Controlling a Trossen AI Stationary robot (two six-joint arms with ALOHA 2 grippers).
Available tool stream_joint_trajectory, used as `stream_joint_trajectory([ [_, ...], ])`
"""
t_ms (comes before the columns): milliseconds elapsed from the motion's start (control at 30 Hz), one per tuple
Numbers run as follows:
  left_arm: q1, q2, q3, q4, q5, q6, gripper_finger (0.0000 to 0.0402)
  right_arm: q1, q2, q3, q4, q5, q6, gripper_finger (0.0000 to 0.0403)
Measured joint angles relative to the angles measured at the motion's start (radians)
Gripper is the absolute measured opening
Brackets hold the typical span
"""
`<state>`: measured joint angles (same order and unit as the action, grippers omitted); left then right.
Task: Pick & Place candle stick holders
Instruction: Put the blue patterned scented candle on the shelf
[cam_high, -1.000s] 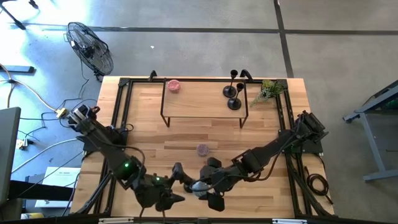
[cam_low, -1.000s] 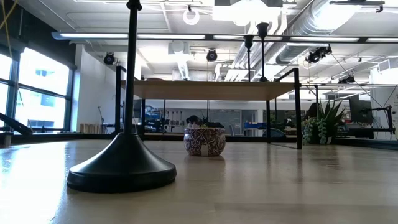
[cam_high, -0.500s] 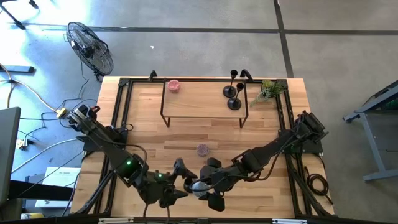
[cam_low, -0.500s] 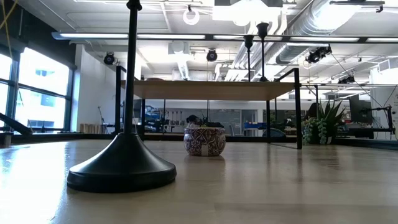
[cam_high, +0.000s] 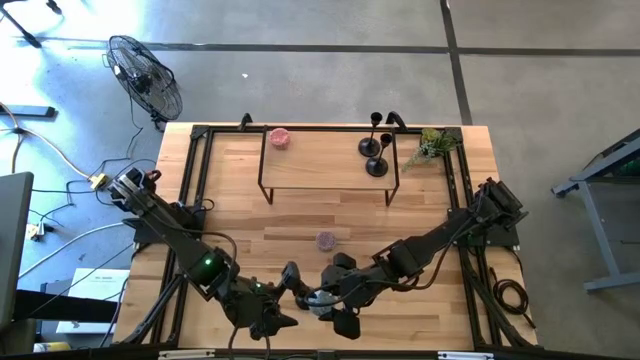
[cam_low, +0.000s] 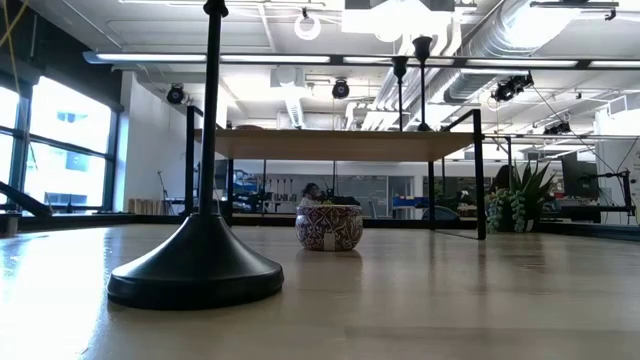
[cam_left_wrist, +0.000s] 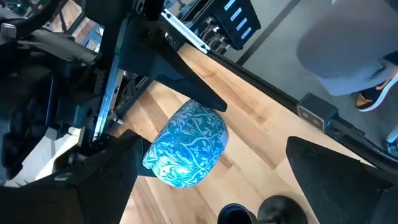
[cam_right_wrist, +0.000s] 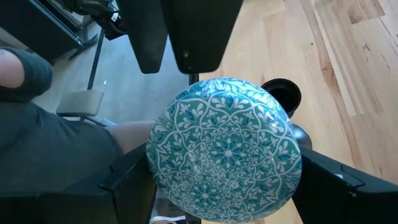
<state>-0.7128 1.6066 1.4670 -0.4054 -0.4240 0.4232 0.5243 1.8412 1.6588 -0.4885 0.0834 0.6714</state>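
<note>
Candle stick holders (cam_high: 376, 157) stand upright on the raised shelf (cam_high: 320, 158), stems vertical.

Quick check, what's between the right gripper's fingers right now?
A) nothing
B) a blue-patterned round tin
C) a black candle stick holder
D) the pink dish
B: in the right wrist view the blue-patterned round tin sits between the right gripper's dark fingers; the left wrist view shows the same tin near the left gripper's open fingers.
</note>
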Motion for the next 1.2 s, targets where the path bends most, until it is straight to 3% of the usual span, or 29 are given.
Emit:
stream_joint_trajectory([
  [167, 0.006, 0.001, 0.000, 0.006, -0.008, 0.048, 0.0392, 0.000, 0.000, 0.000, 0.000, -0.004, -0.010, 0.0294],
  [567, 0.092, 0.054, 0.001, 0.065, 0.097, 0.088, 0.0392, 0.000, 0.000, 0.000, 0.008, -0.004, -0.017, 0.0294],
  [1200, 0.055, 0.057, 0.000, 0.066, 0.104, 0.126, 0.0392, 0.000, 0.001, 0.000, 0.007, -0.008, -0.017, 0.0294],
])
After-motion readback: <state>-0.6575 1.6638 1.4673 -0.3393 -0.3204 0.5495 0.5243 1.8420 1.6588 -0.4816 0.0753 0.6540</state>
